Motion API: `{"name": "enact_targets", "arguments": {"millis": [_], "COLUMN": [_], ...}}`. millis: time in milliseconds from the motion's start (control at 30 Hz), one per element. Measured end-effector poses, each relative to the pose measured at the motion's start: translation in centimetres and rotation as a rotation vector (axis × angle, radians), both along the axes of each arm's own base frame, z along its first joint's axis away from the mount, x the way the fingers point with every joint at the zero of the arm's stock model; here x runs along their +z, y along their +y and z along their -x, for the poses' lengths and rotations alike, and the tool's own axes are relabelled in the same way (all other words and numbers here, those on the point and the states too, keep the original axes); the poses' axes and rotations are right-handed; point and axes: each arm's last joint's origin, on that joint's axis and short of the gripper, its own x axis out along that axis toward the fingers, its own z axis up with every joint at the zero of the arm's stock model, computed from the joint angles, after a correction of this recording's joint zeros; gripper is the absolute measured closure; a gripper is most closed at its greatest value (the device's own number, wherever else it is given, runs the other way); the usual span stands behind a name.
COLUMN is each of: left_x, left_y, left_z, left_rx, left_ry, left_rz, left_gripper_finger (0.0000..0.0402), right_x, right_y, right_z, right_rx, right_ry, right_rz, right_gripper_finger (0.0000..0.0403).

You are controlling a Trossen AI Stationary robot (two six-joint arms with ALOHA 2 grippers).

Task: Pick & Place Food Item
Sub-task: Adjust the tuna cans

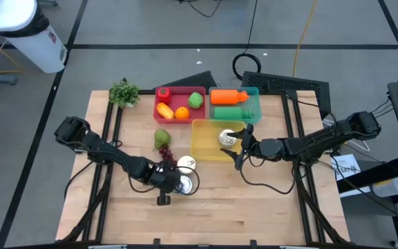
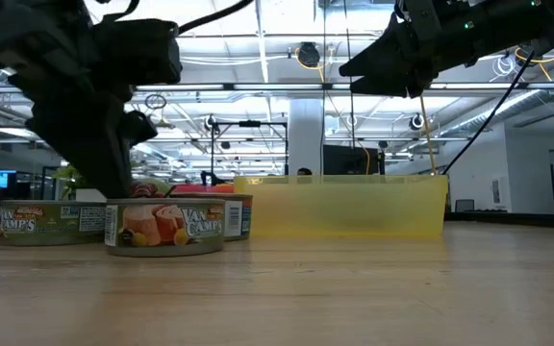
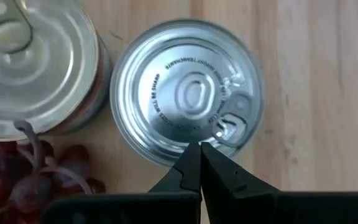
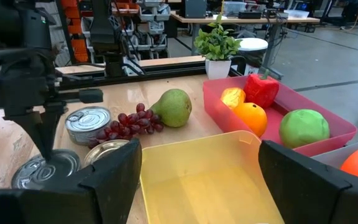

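Observation:
Three flat tin cans stand on their bases on the table; one can [image 3: 185, 93] sits right under my left gripper [image 3: 199, 148], a second can [image 3: 30, 62] beside it, next to red grapes [image 3: 17, 180]. The left gripper [image 1: 178, 183] is shut and points down at the can [image 1: 189, 183]. My right gripper [image 4: 199, 149] is open and hovers over the yellow bin [image 4: 210, 180], touching nothing; it shows at the bin's right side [image 1: 240, 146]. A silvery round tin can shows in the bin. My left gripper comes from above, pointing down, with its shut fingertips [image 3: 191, 163] on the can's lid beside the pull tab [image 3: 232, 124], near the lid's rim. The can stands flat on the table. In the low view the dark finger [image 2: 113, 183] reaches down to the can's top [image 2: 162, 204].
A pear [image 1: 161, 138] lies behind the grapes. The red bin [image 1: 179, 92] holds an orange, a green apple, a red pepper and a yellow piece. A teal bin [image 1: 254, 104] holds an orange bottle and a green thing. A small plant [image 1: 124, 92] stands at the far left.

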Motion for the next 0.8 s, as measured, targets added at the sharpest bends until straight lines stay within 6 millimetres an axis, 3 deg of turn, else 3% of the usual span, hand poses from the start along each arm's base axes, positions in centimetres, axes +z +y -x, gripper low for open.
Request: {"name": "enact_targets", "arguments": {"millis": [433, 800], "left_x": [-0.9, 0.4], "left_y": [0.0, 0.4], "left_z": [0.4, 1.2], "left_rx": [0.002, 0.021], "left_ry": [0.068, 0.063], "left_rz": [-0.037, -0.019], "left_gripper_finger": [0.0399, 0.0399], "right_x": [0.0, 0.0], "right_y": [0.0, 0.0], "right_z": [0.0, 0.0], "right_rx": [0.000, 0.000], "right_ry": [0.000, 0.000], "right_rz": [0.000, 0.000], "right_gripper_finger": [0.0094, 0.0094]}}
